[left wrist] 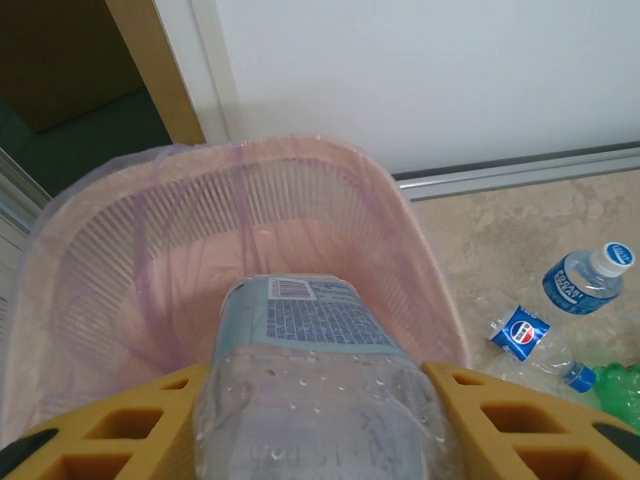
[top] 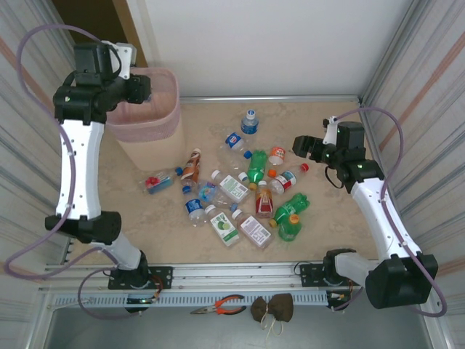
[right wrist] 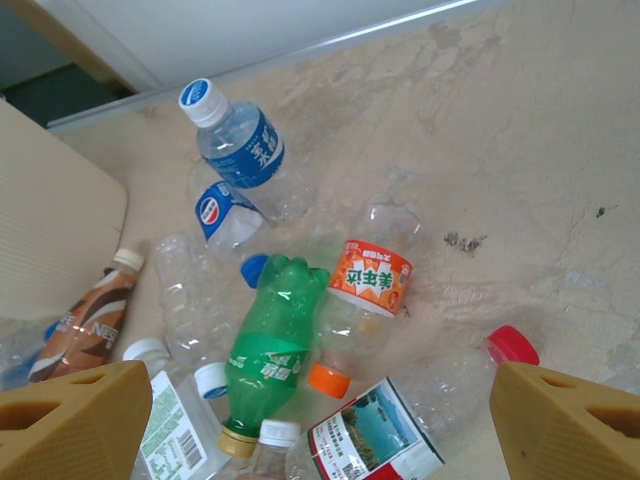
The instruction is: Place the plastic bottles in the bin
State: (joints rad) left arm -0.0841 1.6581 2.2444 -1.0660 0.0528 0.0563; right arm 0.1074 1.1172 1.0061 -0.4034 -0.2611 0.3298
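1. Top view: the left tool (top: 142,89) hangs over the bin (top: 149,127), upper left. Let go squarely above the opening (not the rim). The other plastic bottles (top: 247,193) lie scattered on the counter (top: 167,233), centre frame.
2. Left wrist: it clamps a clear bottle (left wrist: 310,370) with a pale label.
3. Right wrist: the right tool (right wrist: 320,420) gapes wide and empty above a green bottle (right wrist: 270,350).

pepsi logo on blue-label bottle (right wrist: 222,212); chinese characters on orange-label bottle (right wrist: 370,278).

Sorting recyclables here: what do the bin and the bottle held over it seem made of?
The bin looks like pale pink plastic, matte and slightly translucent: thin moulded ribs with light passing through. The bottle looks like thin clear plastic, glossy, with droplets on its wall and a printed label.
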